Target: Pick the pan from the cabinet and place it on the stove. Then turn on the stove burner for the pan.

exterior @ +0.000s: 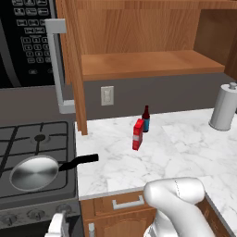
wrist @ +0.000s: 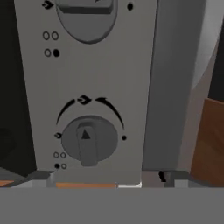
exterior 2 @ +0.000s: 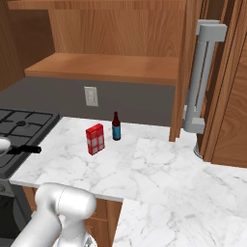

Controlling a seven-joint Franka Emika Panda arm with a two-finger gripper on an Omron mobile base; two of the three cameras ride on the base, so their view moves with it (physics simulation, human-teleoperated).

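Pan (exterior: pixel 33 172) resting on the stove (exterior: pixel 28 139), over the near burner grate, black handle (exterior: pixel 79 161) sticking out toward the marble counter (exterior: pixel 185 148) and overhanging its edge. In the right base view, handle tip (exterior 2: pixel 24 150) visible just past the counter's left edge. Gripper (wrist: pixel 109 176) low at the stove's front panel, fingers (wrist: pixel 41 177) spread wide, gripping nothing. Straight ahead of the fingertips and between them: a round grey knob (wrist: pixel 89 139) with a raised bar and a small triangle mark, arrows curving above it, apparently not touched, though contact hard to judge. Farther along the panel beyond that knob: a second knob (wrist: pixel 87 17), partly cut off. Well away from the fingers, on the counter: a red box (exterior: pixel 137 134) standing just beside a dark bottle (exterior: pixel 146 119), and a paper towel roll (exterior: pixel 223 106) at the far side. Above the counter, the cabinet (exterior: pixel 139 41) standing open, shelf bare, door (exterior: pixel 74 65) swung out with its silver bar handle (exterior: pixel 56 65). Microwave (exterior: pixel 23 41) above the stove.
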